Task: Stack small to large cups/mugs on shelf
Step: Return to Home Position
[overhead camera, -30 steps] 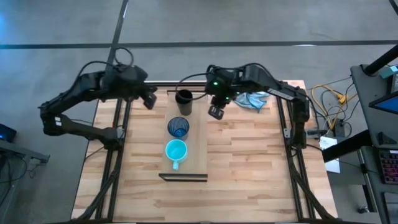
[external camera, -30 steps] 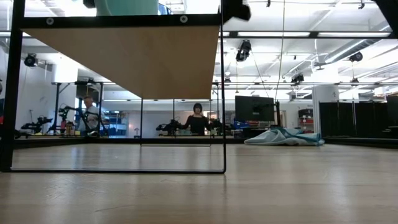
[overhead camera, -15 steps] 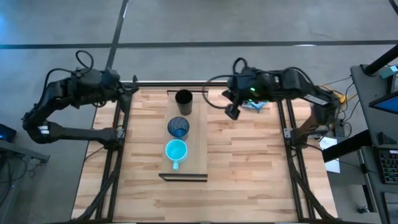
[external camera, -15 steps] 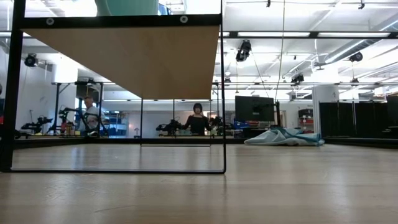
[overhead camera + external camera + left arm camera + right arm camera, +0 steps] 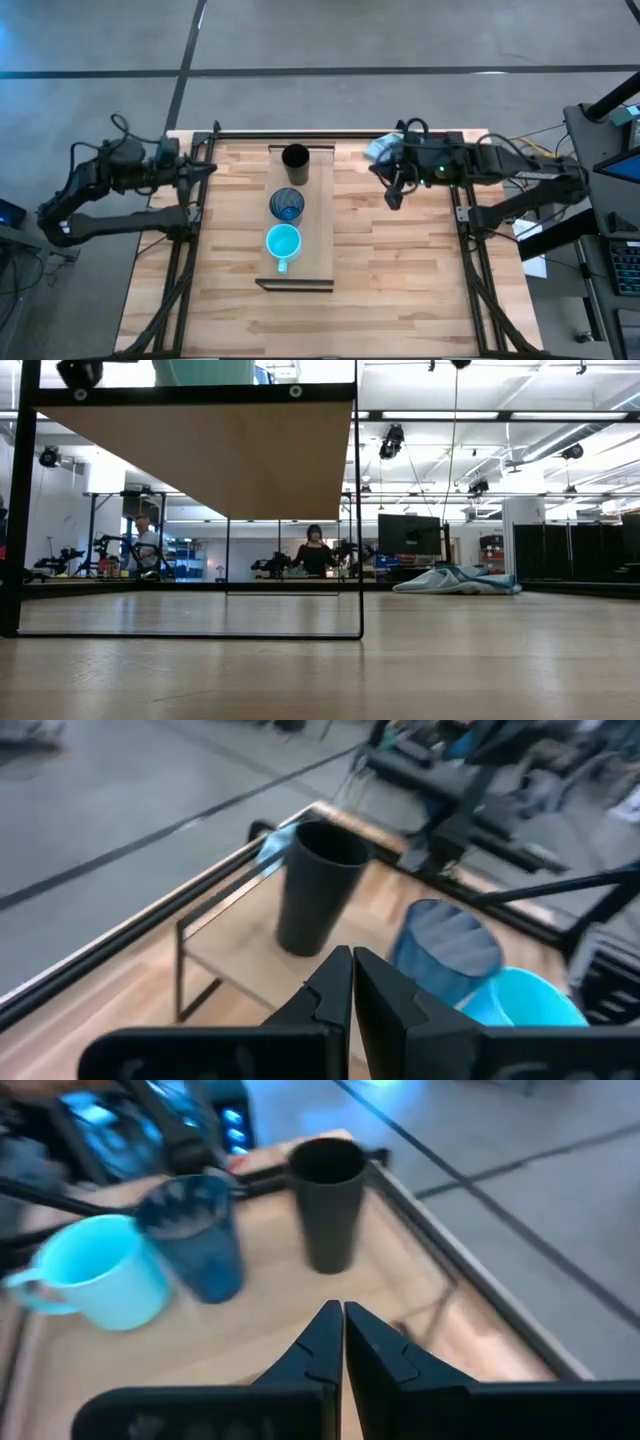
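Three cups stand in a row on the shelf (image 5: 315,240), a pale board raised on a dark frame. The black cup (image 5: 295,158) is at the far end, the dark blue cup (image 5: 287,205) in the middle, and the turquoise mug (image 5: 283,243) nearest, its handle toward the near edge. My left gripper (image 5: 205,167) is shut at the table's left edge, facing the cups (image 5: 315,885). My right gripper (image 5: 393,198) is shut right of the shelf, over the table. The low view shows the shelf's underside (image 5: 210,455).
A light blue cloth (image 5: 383,148) lies at the table's far right, partly under my right arm, and shows in the low view (image 5: 455,580). Bare tabletop (image 5: 400,280) spreads on both sides of the shelf. People stand in the room beyond the table (image 5: 315,550).
Both arms have drawn back from the shelf. My left gripper moved from beside the black cup to the table's left edge. My right gripper moved toward the right edge and a little higher. The three cups kept their places.
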